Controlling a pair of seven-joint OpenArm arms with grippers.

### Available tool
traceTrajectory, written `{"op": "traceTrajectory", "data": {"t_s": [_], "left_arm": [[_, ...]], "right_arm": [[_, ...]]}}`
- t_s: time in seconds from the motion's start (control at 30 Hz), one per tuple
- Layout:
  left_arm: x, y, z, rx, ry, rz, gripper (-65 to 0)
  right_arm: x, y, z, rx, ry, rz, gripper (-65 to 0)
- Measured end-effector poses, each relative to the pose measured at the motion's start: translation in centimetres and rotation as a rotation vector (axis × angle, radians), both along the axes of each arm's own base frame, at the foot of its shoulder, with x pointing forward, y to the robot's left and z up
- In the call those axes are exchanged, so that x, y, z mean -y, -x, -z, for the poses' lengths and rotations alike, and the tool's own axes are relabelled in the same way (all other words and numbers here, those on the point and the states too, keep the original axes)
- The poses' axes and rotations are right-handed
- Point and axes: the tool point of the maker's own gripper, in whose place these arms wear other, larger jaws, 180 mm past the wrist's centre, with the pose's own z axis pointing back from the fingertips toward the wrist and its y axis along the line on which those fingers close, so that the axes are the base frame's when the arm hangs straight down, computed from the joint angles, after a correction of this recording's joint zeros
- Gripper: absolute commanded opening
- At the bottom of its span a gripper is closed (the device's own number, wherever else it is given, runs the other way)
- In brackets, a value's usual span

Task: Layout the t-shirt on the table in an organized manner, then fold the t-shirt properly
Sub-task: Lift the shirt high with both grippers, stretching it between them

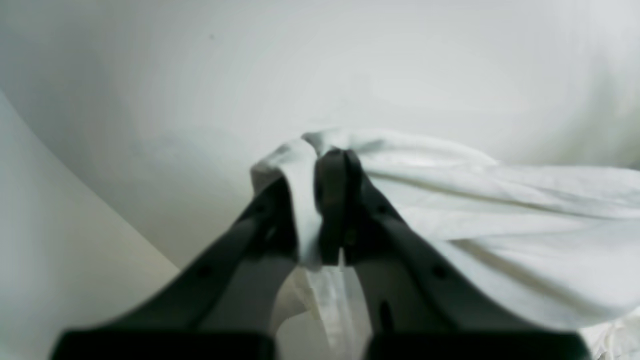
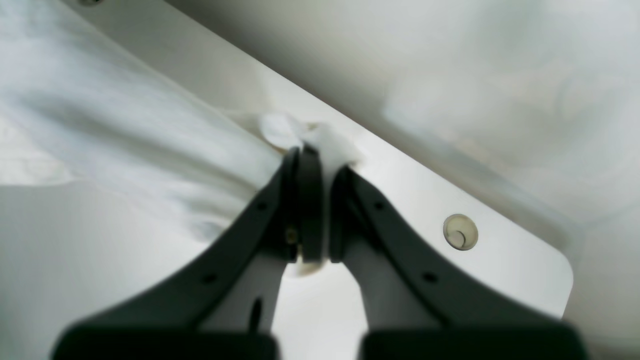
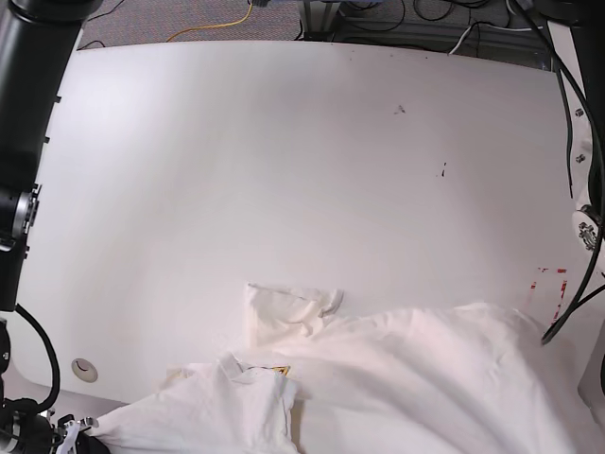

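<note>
While held up off the tabletop (image 3: 284, 170), t-shirt (image 3: 425, 378) pinched tight by both pincers, left (image 1: 332, 165) and right (image 2: 317, 160), probably for spreading flat.

the white t-shirt (image 3: 397, 378) is held up over the near edge of the glossy white bench (image 3: 284, 161), one fold flipped up, a small yellow patch (image 3: 277, 371) showing among the wrinkles.

Grey floor (image 3: 189, 24) beyond the far edge, strewn with black cables (image 3: 425, 11) and a yellow cable (image 3: 213, 28)
</note>
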Motion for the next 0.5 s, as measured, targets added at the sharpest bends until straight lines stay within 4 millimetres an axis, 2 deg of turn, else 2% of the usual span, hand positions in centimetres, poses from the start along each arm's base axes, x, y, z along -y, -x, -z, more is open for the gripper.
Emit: {"op": "traceTrajectory", "data": {"t_s": [0.33, 0.5], "left_arm": [[0.3, 0.0, 0.0, 0.005, 0.001, 0.011, -65.0], [0.5, -0.4, 1.6, -0.02, -0.001, 0.016, -65.0]], "right_arm": [[1.9, 0.5, -0.3, 0.004, 0.013, 0.035, -65.0], [2.7, 0.7, -0.5, 0.004, 0.01, 0.045, -65.0]]}}
